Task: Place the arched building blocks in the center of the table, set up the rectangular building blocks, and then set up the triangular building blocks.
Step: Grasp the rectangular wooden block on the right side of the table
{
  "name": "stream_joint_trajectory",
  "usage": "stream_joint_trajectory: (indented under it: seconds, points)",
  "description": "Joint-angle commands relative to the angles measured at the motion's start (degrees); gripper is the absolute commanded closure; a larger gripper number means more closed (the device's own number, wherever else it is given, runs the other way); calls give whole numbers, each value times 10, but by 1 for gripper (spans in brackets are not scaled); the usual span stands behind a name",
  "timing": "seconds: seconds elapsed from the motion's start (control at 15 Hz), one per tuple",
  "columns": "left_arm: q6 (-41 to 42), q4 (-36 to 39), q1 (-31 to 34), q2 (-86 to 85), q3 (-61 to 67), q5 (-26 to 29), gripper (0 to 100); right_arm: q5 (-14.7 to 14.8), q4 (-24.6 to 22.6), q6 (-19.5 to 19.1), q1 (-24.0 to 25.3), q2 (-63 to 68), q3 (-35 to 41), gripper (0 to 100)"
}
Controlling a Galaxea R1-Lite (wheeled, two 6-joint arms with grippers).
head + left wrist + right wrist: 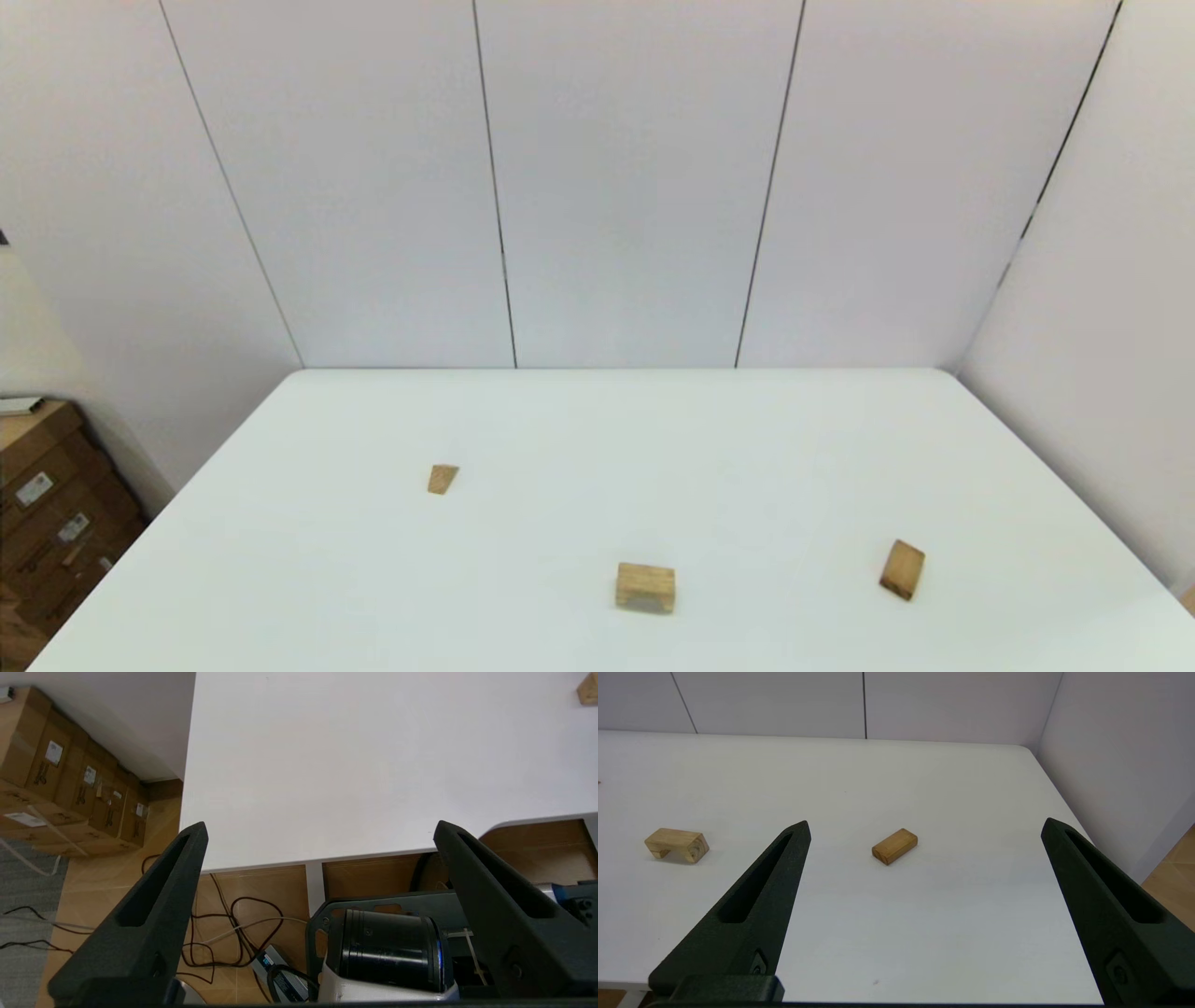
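Observation:
The arched block [645, 588] [676, 844] lies on the white table [653, 448] near the front middle, its cut-out facing down. The flat rectangular block [903, 569] [894, 846] lies to its right. The small triangular block [442, 479] sits farther back on the left. Neither arm shows in the head view. My right gripper [924, 828] hangs open above the table's near right part, with the rectangular block ahead between its fingers and well apart from them. My left gripper [320, 828] is open over the table's near left edge, holding nothing.
Cardboard boxes [47, 513] [70, 779] are stacked on the floor left of the table. Cables [233, 933] and robot base parts [387, 952] lie below the left gripper. White wall panels stand behind and to the right of the table.

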State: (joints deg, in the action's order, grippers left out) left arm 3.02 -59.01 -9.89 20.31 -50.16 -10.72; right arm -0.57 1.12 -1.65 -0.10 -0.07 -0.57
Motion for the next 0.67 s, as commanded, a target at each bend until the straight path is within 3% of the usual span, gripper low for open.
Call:
stream_joint_trajectory:
  seconds: [0.07, 0.4, 0.67]
  points:
    - [23, 0, 50, -41, 35, -2, 0, 0, 0, 0, 0, 0, 0, 0]
    - [42, 56, 95, -94, 70, 32, 0, 0, 0, 0, 0, 0, 0, 0]
    - [76, 156, 95, -171, 170, 31, 0, 0, 0, 0, 0, 0, 0, 0]
